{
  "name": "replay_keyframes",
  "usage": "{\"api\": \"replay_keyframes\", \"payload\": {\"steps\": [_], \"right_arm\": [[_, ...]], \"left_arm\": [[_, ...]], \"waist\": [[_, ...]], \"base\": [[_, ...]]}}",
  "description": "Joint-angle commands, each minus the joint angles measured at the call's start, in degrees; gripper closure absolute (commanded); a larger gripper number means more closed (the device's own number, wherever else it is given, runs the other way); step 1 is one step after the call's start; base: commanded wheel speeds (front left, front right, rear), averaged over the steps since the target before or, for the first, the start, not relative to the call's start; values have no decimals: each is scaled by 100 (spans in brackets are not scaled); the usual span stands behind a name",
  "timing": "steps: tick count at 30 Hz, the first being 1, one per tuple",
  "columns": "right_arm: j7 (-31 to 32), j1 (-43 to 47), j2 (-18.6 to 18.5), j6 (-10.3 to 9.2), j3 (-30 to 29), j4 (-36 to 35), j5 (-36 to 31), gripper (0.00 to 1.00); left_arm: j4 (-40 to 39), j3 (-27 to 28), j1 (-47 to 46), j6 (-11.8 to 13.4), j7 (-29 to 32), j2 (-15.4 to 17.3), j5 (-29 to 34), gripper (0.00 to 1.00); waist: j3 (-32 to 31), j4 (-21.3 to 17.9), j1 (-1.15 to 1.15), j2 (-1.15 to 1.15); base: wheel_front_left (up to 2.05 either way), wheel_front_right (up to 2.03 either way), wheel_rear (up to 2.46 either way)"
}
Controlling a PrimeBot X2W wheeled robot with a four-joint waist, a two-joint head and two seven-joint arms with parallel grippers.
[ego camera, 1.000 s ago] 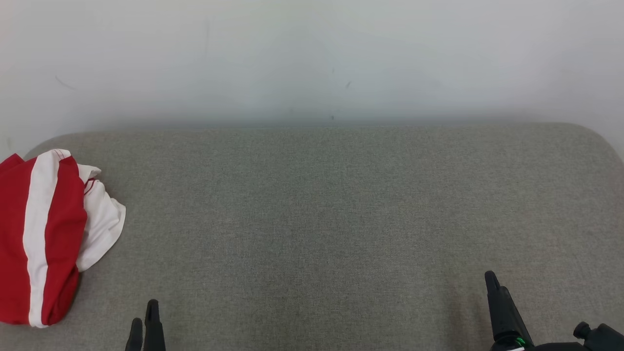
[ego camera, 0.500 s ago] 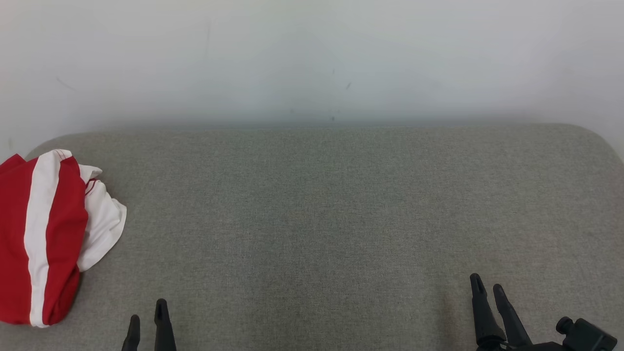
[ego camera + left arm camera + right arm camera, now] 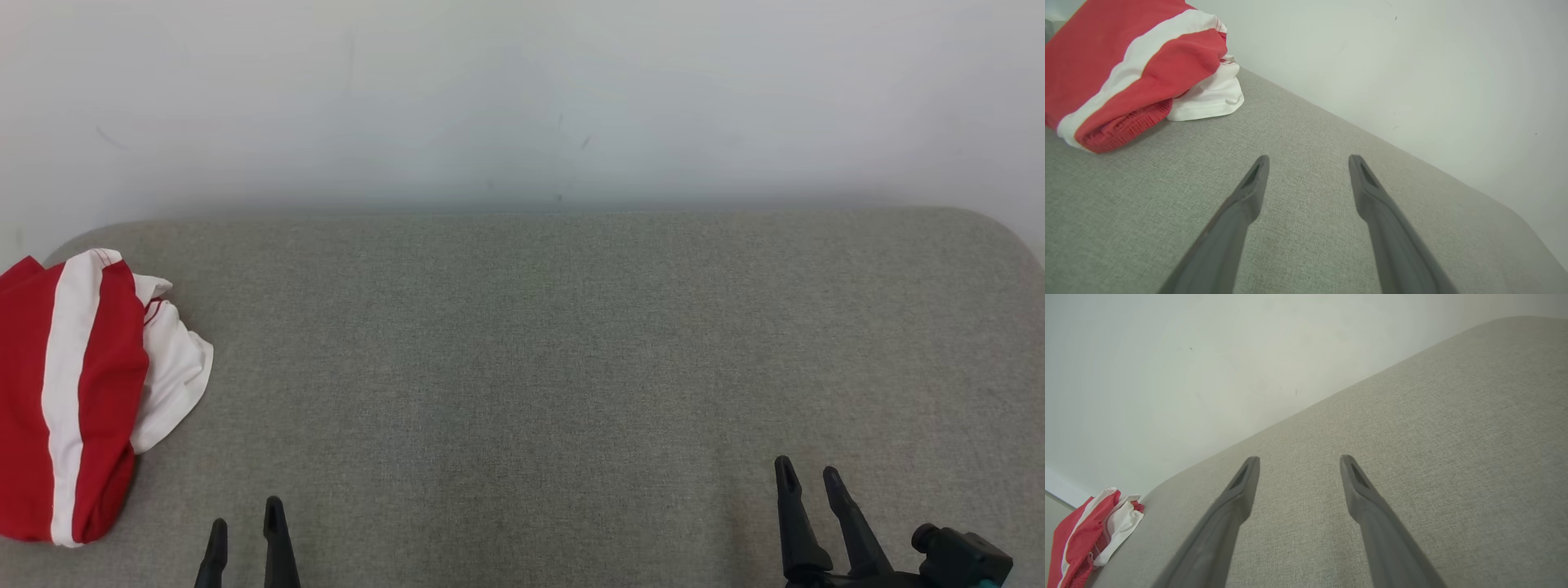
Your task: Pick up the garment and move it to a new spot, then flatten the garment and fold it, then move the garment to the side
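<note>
At the head view's left edge, the garment (image 3: 98,392) lies cut off

Garment (image 3: 82,392) lies on the tabletop (image 3: 522,351) at its left end; wall (image 3: 522,98) behind. Left claw (image 3: 246,513) at the near edge, beside the garment but apart; right claw (image 3: 808,467) far right.

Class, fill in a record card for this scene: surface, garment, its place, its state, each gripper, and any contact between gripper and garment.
surface: grey padded top against a pale wall
garment: red with a white stripe
place: far left of the top, cut off by the head view's edge
state: bunched, not spread flat
left gripper: open, near edge, apart from the garment
right gripper: open, near edge, far right
contact: none
</note>
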Motion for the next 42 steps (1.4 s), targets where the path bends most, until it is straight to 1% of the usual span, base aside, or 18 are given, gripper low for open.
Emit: {"api": "replay_keyframes", "payload": {"steps": [1, 20, 37, 42], "right_arm": [[-79, -102, -18, -7, 28, -16, -222, 0], [-384, -174, -19, -9, 171, 159, -1250, 0], [-640, -230, -19, -10, 212, 352, -1973, 0], [-715, -240, -19, -11, 211, 393, -2117, 0]], "left_arm": [[-7, 33, -107, 7, -53, 13, 216, 0], [139, 75, -197, -80, -237, 13, 1267, 0], [292, 89, -233, -139, -383, 13, 2074, 0], [330, 93, -251, -229, -426, 13, 2252, 0]], "waist": [[-1, 2, 0, 0], [-21, 23, 0, 0], [-29, 29, 0, 0], [-29, 29, 0, 0]], "base": [[0, 0, 0], [0, 0, 0], [0, 0, 0], [0, 0, 0]]}}
